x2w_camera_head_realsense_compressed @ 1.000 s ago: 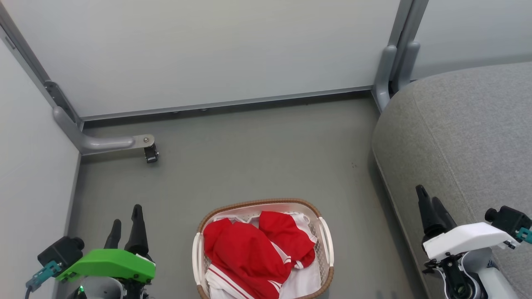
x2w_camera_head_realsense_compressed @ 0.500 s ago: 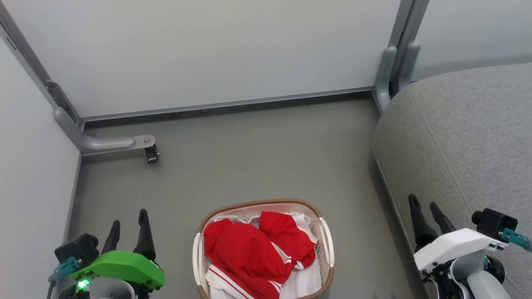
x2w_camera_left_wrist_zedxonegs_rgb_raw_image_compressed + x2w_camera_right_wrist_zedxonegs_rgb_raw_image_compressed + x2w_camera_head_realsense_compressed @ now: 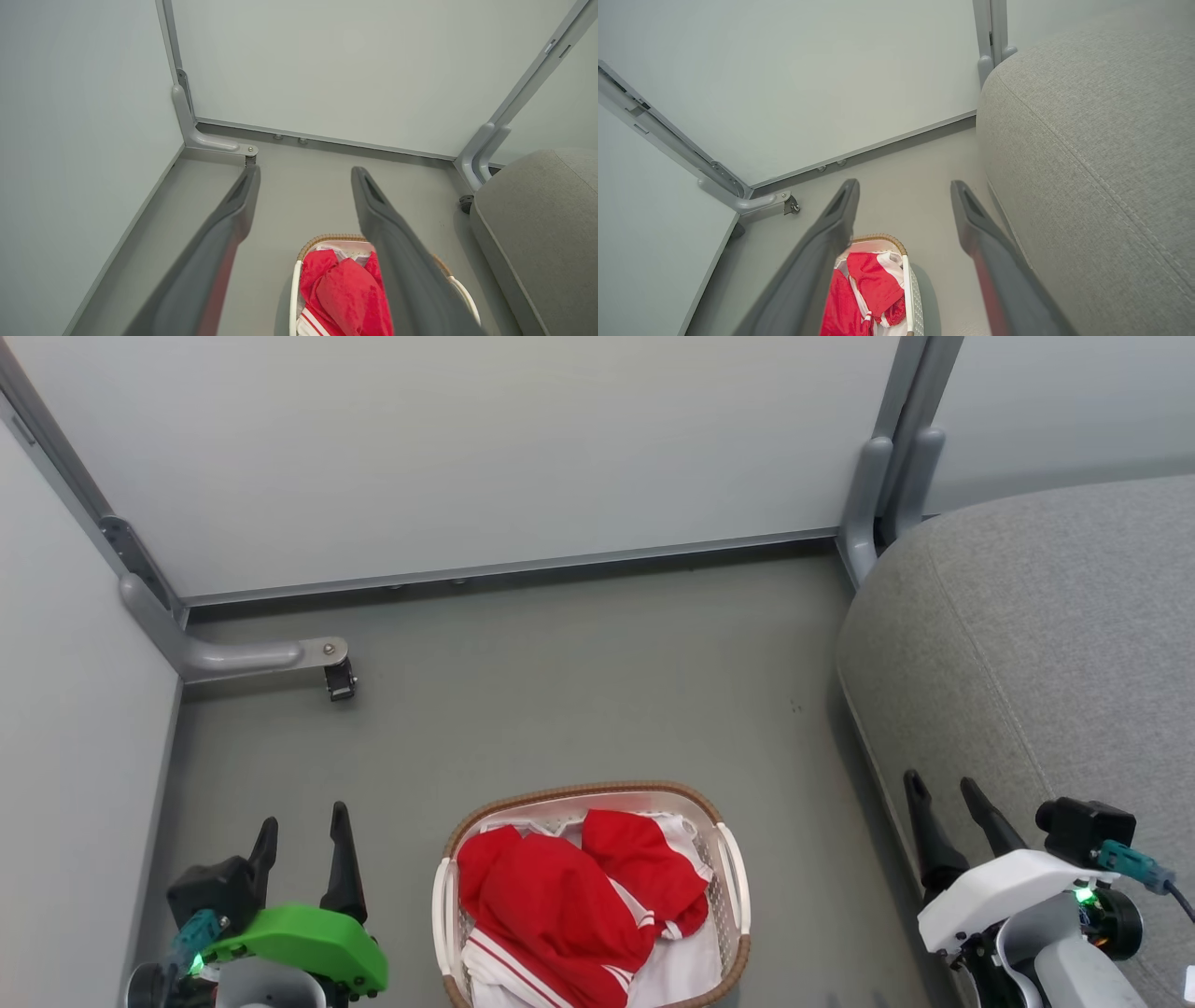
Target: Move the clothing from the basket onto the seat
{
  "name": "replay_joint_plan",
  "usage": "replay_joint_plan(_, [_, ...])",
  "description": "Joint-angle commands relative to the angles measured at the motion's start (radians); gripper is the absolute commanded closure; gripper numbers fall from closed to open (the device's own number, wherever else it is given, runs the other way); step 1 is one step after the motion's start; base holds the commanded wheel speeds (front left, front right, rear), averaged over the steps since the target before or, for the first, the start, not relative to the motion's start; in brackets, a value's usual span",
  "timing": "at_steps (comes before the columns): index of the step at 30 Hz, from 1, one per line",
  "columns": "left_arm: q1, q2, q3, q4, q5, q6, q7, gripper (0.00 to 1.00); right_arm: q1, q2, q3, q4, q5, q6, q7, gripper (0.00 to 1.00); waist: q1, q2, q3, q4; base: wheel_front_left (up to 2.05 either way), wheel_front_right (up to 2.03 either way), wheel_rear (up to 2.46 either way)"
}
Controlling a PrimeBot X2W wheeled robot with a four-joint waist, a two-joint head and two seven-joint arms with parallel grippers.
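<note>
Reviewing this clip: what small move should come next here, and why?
Probably swing the right end effector inward over the basket and lower it toward the red clothing. Both it and the left end effector are open and hold nothing, the clothing lies in the basket, and the right one is nearer the seat.

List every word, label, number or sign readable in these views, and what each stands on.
No text can be read.
The red clothing in the basket shows white stripe trim but no lettering on its visible folds; the grey seat bears no label.
</note>
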Motion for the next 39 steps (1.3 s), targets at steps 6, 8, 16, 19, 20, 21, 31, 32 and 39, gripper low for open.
replay_joint_plan(6, [0.004,0.018,-0.013,-0.016,0.068,0.015,-0.022,0.0,-0.007,-0.012,0.017,0.003,-0.084,0.0,-0.025,0.0,0.0,-0.0001,0.001,0.0,0.0,0.0,0.0])
replay_joint_plan(8, [0.009,0.017,-0.014,-0.02,0.082,0.02,-0.027,0.0,-0.004,-0.014,0.02,0.005,-0.103,0.0,-0.029,0.0,0.0,-0.0001,0.001,0.0,0.0,0.0,0.0])
replay_joint_plan(16, [0.03,0.009,-0.007,-0.03,0.146,0.016,-0.045,0.0,0.006,-0.016,0.035,0.009,-0.168,0.0,-0.047,0.0,0.0,-0.0001,-0.001,0.002,0.0,0.0,0.0])
replay_joint_plan(19, [0.038,0.005,0.0,-0.035,0.172,0.013,-0.052,0.0,0.009,-0.015,0.038,0.01,-0.19,0.0,-0.054,0.0,0.0,-0.0001,-0.001,0.003,0.0,0.0,0.0])
replay_joint_plan(20, [0.04,0.004,0.002,-0.037,0.184,0.012,-0.053,0.0,0.011,-0.014,0.039,0.01,-0.197,0.0,-0.056,0.0,0.0,-0.0001,-0.001,0.004,0.0,0.0,0.0])
replay_joint_plan(21, [0.041,0.004,0.003,-0.039,0.192,0.011,-0.056,0.0,0.012,-0.014,0.039,0.01,-0.203,0.0,-0.058,0.0,0.0,-0.0001,-0.001,0.004,0.0,0.0,0.0])
replay_joint_plan(31, [0.058,-0.018,0.02,-0.045,0.277,-0.019,-0.077,0.0,0.022,-0.016,0.037,0.015,-0.275,0.0,-0.08,0.0,0.0,-0.0001,0.006,0.005,0.0,0.0,0.0])
replay_joint_plan(32, [0.057,-0.02,0.02,-0.044,0.286,-0.023,-0.079,0.0,0.019,-0.017,0.039,0.013,-0.281,0.0,-0.082,0.0,0.0,-0.0001,0.012,0.004,0.0,0.0,0.0])
replay_joint_plan(39, [-0.009,-0.052,-0.003,-0.006,0.346,-0.076,-0.092,0.0,-0.036,-0.03,0.042,-0.022,-0.319,0.0,-0.094,0.0,0.0,-0.0001,0.117,-0.007,0.0,0.0,0.0])
